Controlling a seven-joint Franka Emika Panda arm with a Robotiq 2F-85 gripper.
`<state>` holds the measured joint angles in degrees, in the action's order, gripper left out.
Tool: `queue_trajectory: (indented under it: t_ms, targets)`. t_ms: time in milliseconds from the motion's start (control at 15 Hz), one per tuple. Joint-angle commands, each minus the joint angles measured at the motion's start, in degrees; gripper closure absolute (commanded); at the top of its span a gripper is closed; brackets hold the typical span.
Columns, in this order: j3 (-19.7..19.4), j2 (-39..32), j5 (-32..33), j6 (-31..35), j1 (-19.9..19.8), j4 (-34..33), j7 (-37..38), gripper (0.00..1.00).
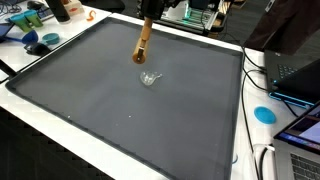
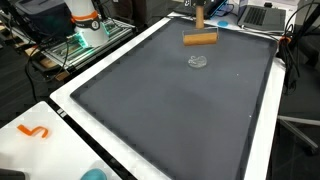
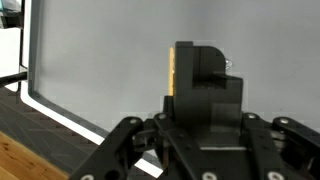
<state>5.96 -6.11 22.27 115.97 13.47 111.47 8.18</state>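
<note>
Clamped wooden tool (image 3: 172, 72) mostly visible below fingers (image 3: 200, 72).

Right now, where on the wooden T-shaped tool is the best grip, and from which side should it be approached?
Grip the wooden T-shaped tool by its upright stem, coming down from above. The stem is narrow and points up, while the wide crossbar hangs well above the grey mat. The gripper appears shut on the stem's top.
</note>
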Motion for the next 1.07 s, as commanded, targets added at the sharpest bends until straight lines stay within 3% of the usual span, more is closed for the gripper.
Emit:
queue_trajectory:
  t_ms: [0, 467, 1000]
  targets:
    - [1.68, 3.36, -4.93, 1.02, -1.37, 2.32, -5.57, 0.76]
    - [4.14, 3.33, -11.25, -1.17, -0.54, 0.46, -12.15, 0.76]
    - [6.79, -0.37, -7.88, -6.8, 1.56, -4.62, -8.26, 0.76]
